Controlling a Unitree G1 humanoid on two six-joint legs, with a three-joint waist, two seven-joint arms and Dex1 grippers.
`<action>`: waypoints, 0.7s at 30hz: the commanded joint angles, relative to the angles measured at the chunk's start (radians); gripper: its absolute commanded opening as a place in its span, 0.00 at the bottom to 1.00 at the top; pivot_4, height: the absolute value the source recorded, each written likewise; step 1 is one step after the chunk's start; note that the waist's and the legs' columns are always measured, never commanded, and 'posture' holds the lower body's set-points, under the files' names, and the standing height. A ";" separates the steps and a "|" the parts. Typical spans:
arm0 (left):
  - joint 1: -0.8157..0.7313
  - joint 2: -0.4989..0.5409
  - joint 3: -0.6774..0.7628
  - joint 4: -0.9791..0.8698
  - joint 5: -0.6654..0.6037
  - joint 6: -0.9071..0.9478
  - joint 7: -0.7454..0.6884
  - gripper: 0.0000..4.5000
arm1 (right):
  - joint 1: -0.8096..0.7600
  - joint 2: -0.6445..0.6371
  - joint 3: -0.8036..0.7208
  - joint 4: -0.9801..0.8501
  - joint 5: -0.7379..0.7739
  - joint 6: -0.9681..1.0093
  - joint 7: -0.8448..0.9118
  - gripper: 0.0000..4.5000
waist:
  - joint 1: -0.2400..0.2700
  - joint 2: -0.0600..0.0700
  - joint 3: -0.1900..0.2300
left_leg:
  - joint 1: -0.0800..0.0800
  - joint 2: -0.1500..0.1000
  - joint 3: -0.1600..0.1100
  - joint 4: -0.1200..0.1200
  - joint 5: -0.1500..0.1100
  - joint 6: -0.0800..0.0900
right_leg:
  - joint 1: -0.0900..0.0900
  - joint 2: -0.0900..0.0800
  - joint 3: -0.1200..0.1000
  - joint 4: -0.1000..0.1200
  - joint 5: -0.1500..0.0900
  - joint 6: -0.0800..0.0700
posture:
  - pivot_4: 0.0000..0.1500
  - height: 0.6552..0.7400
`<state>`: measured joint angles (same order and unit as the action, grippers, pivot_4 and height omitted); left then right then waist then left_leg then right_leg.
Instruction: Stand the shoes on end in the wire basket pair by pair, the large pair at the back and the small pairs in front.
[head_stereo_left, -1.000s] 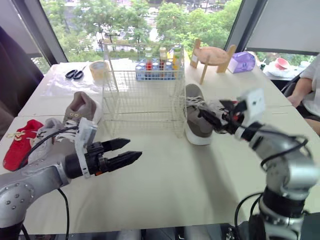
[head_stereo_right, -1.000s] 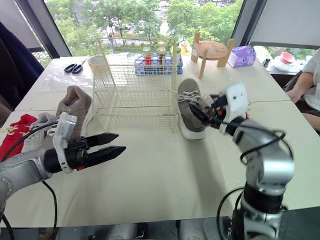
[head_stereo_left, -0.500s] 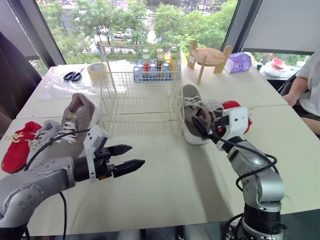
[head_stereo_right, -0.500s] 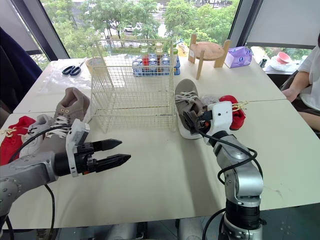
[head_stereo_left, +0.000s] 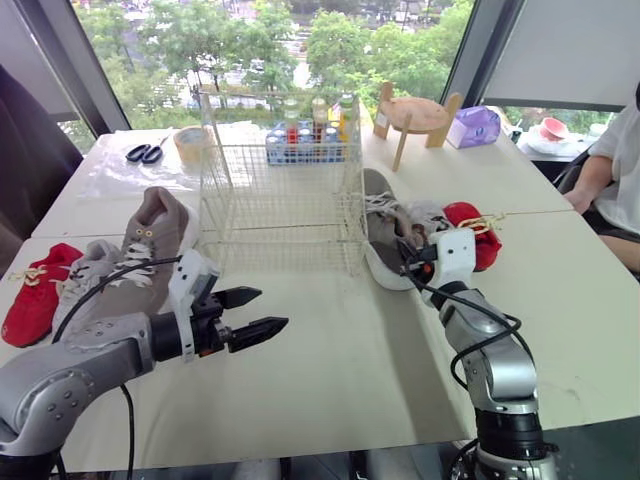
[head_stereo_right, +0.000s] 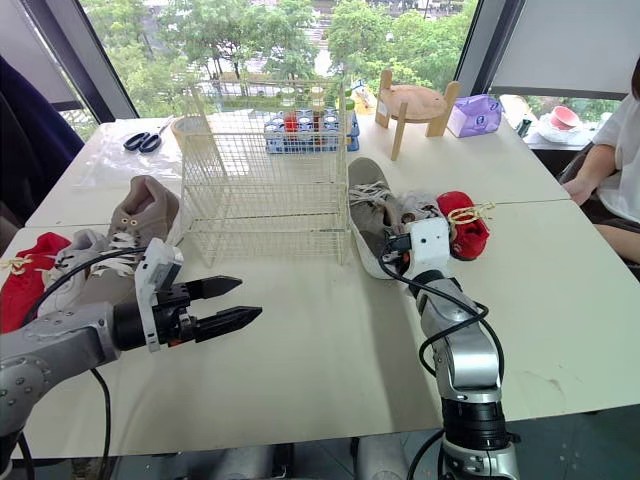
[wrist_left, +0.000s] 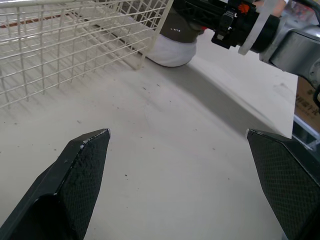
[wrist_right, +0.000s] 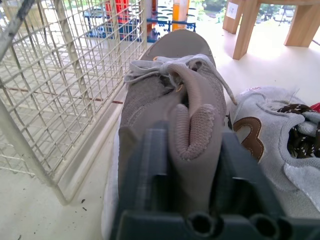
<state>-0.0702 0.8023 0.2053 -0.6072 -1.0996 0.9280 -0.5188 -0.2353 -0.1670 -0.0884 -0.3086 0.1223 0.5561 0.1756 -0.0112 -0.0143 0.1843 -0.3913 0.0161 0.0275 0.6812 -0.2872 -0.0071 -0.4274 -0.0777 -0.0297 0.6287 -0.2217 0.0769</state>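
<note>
Right tool grips taupe shoe by heel (beside wire basket).

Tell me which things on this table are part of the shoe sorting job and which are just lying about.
Job: wire basket, right taupe shoe, left taupe shoe, two grey shoes, two red shoes.
Lying about: scissors, tape roll, bottle rack, wooden stand, purple tissue pack.
</note>
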 joint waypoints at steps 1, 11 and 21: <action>-0.072 -0.014 0.018 0.026 -0.058 0.009 0.006 1.00 | -0.020 0.000 -0.101 -0.006 0.042 0.027 -0.045 0.04 | 0.002 0.000 0.000 | 0.000 0.000 0.000 0.000 0.000 0.000 | 0.000 0.000 0.000 0.000 0.000 0.000 | 1.00 1.00; -0.270 -0.050 0.116 0.229 -0.328 0.045 0.069 1.00 | -0.370 -0.224 -0.350 -0.118 0.162 0.020 -0.076 0.04 | 0.001 0.006 0.006 | -0.011 -0.004 -0.001 0.000 0.000 0.001 | -0.009 -0.002 -0.001 0.001 0.002 0.006 | 1.00 1.00; -0.711 0.089 0.192 0.672 -0.357 0.023 0.044 1.00 | -0.823 -0.556 -0.212 0.097 0.413 -0.084 0.533 0.04 | -0.009 0.007 0.007 | -0.012 0.000 -0.001 -0.002 -0.001 0.002 | -0.013 0.005 -0.001 0.002 0.002 0.007 | 1.00 1.00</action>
<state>-0.7302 0.8426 0.3682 -0.0133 -1.5110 0.9728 -0.4317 -1.0159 -0.6912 -0.3223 -0.2456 0.5197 0.5363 0.6041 -0.0201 -0.0069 0.1917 -0.4035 0.0158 0.0271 0.6793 -0.2878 -0.0051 -0.4397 -0.0725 -0.0305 0.6303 -0.2201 0.0839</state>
